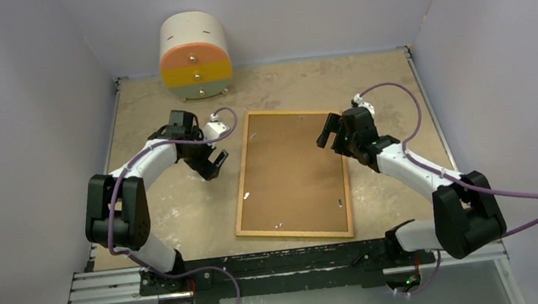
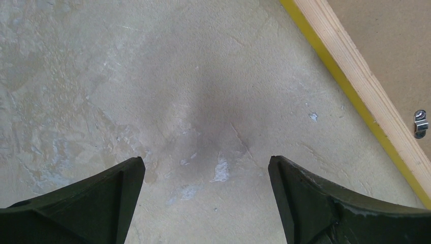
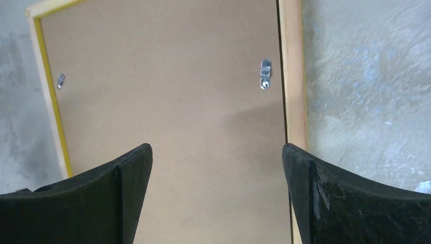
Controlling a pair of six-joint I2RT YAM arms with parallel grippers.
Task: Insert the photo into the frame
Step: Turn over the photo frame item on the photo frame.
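Left wrist view had the left gripper (image 2: 206,170) with its jaws spread wide and empty above bare table (image 2: 101,76). The frame (image 2: 356,86) lay just beside it to the right, its yellow side turned down toward the surface. The right gripper (image 3: 216,152) was likewise spread and held nothing. It hung over the frame's right rail and the brown backing sheet (image 3: 167,101) seated inside it, with a small metal clip (image 3: 265,74) near the rail ahead of the fingers. From above, the frame lay face down, wood side up, in the middle of the table between the two grippers. The photo showed in no view; whether it lay under the backing sheet could not be told. The frame looked thin, stiff and light, probably best pinched across a rail near a corner. A glossy print would likely be slick and floppy, so better taken by an edge.
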